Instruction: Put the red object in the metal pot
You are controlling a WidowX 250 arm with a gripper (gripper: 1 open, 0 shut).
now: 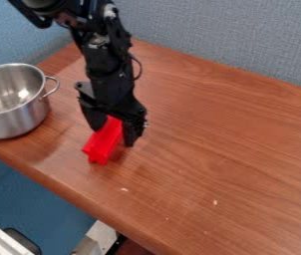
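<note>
The red object (103, 144) lies on the wooden table (206, 129), a bright red block angled toward the front edge. Directly over its far end stands my black gripper (115, 127), pointing down, jaws open and straddling the block's upper end; whether the fingers touch it I cannot tell. The metal pot (10, 98) sits at the table's left end, shiny, upright, with nothing visible inside, about a hand's width left of the gripper.
The table's front edge runs diagonally just below the red block, with a drop to the floor beyond. A blue wall backs the table. Bare wood extends to the right of the arm.
</note>
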